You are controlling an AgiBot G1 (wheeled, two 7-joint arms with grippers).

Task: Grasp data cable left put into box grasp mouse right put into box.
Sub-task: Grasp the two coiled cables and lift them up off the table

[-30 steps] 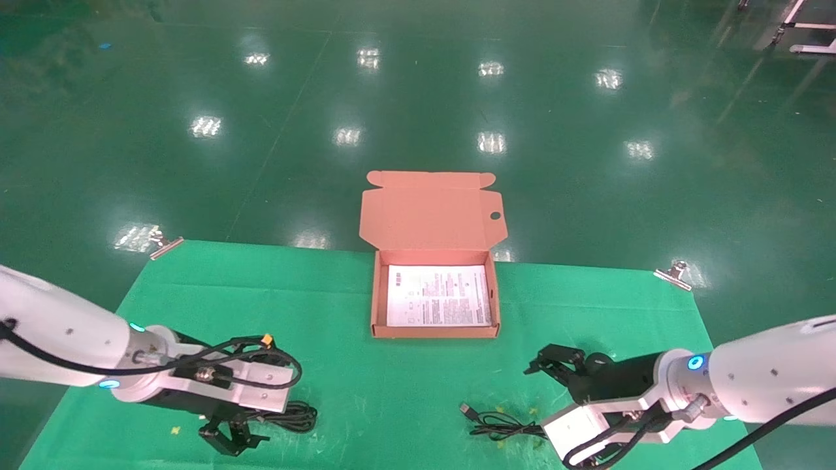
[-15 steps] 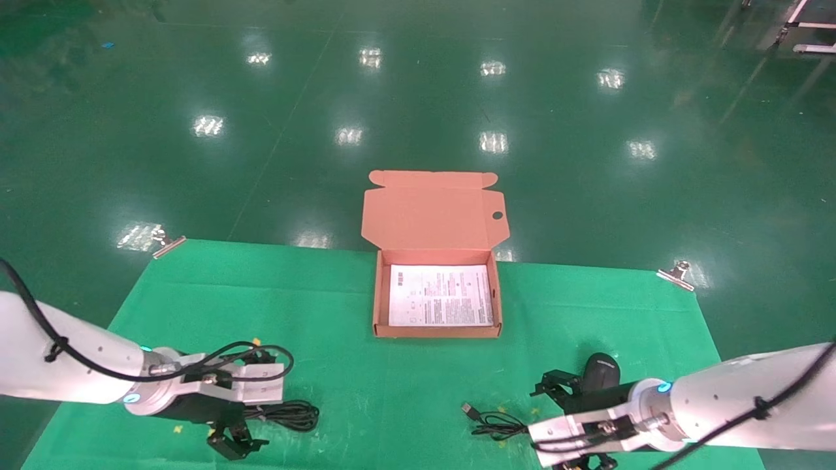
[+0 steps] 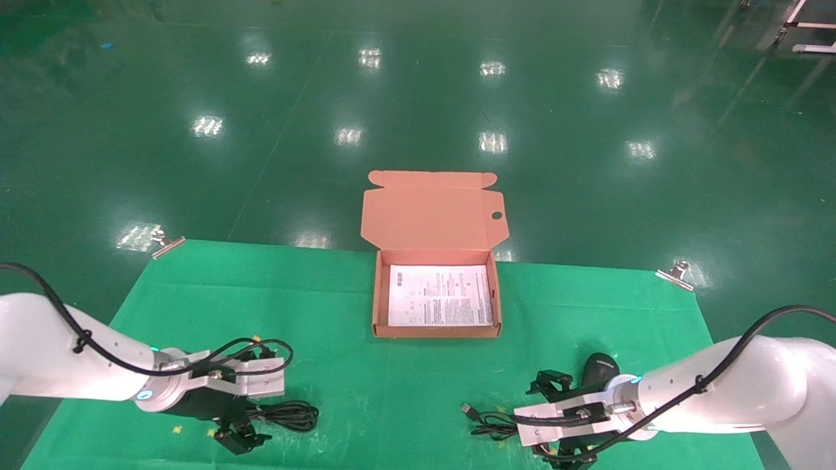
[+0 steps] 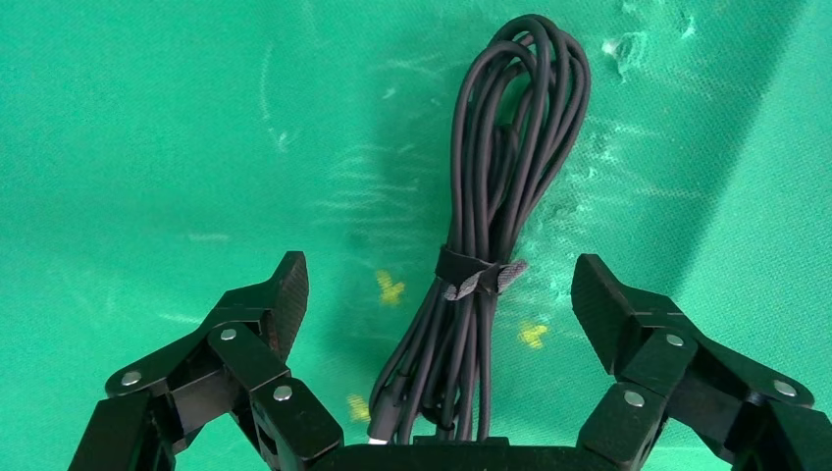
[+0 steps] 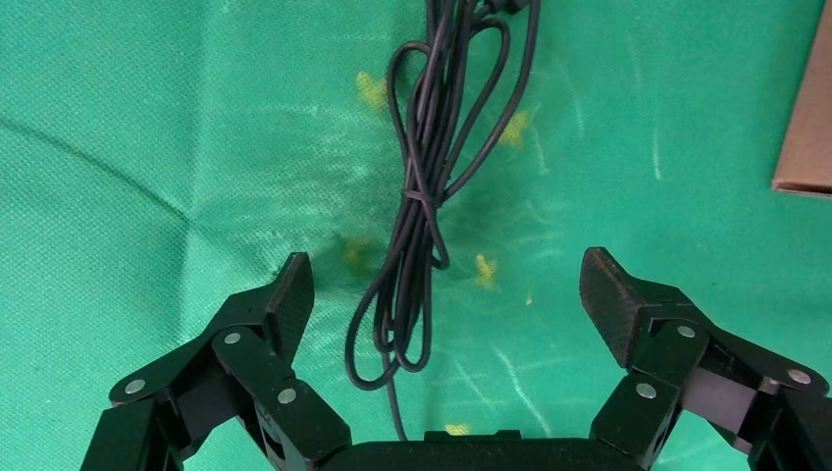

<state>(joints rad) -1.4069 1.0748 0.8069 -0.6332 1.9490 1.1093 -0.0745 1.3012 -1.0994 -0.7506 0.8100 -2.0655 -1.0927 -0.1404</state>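
Left gripper [image 4: 440, 294], fingers spread wide, straddles the data cable [image 4: 500, 196], whose long axis runs straight out between them; right gripper [image 5: 446, 294] likewise gapes.

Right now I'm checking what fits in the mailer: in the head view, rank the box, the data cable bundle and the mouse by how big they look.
1. The box, clearly largest.
2. The data cable and the mouse: unsure. Both look small and are partly hidden by the arms, so I won't rank them.
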